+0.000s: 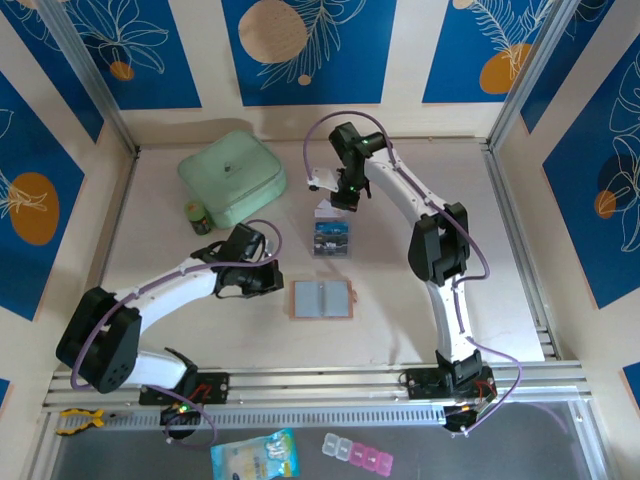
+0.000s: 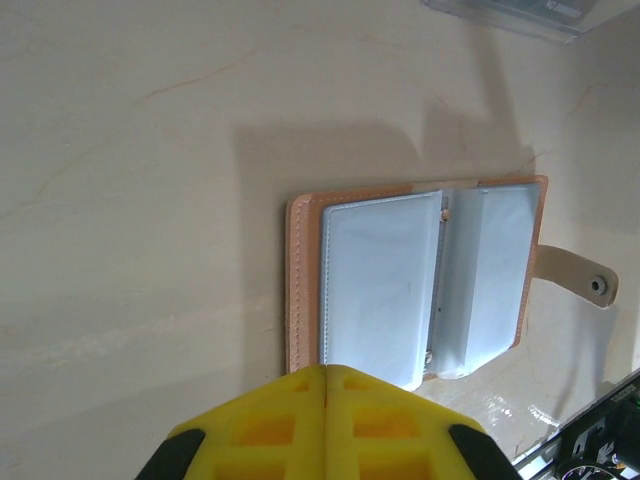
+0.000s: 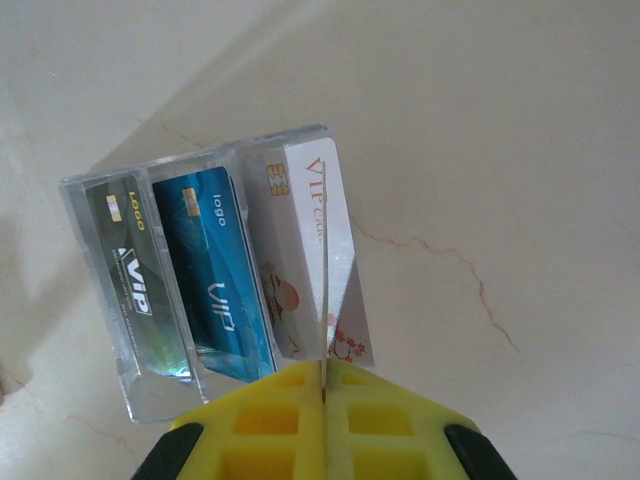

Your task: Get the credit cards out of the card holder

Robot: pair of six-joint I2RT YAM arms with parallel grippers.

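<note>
Holding white card (image 3: 300,230) pinched in right jaws, shut on it, over clear stand (image 3: 140,390) carrying three more credit cards (image 3: 215,270). Left jaws shut, empty, hovering by card holder (image 2: 415,290). Holder lies open on worktop (image 2: 150,150), pockets look emptied. Next, as I judge: seat card in slot, let go.

Top external camera is looking down from above and behind the arm bases, taking in the whole surface (image 1: 390,320). Left wrist camera is looking past the left claw (image 2: 325,385), close over the card holder (image 2: 420,285). Right wrist camera is looking past the right claw (image 3: 325,395), close on the credit cards (image 3: 215,280). Top view is covering both spots.
</note>
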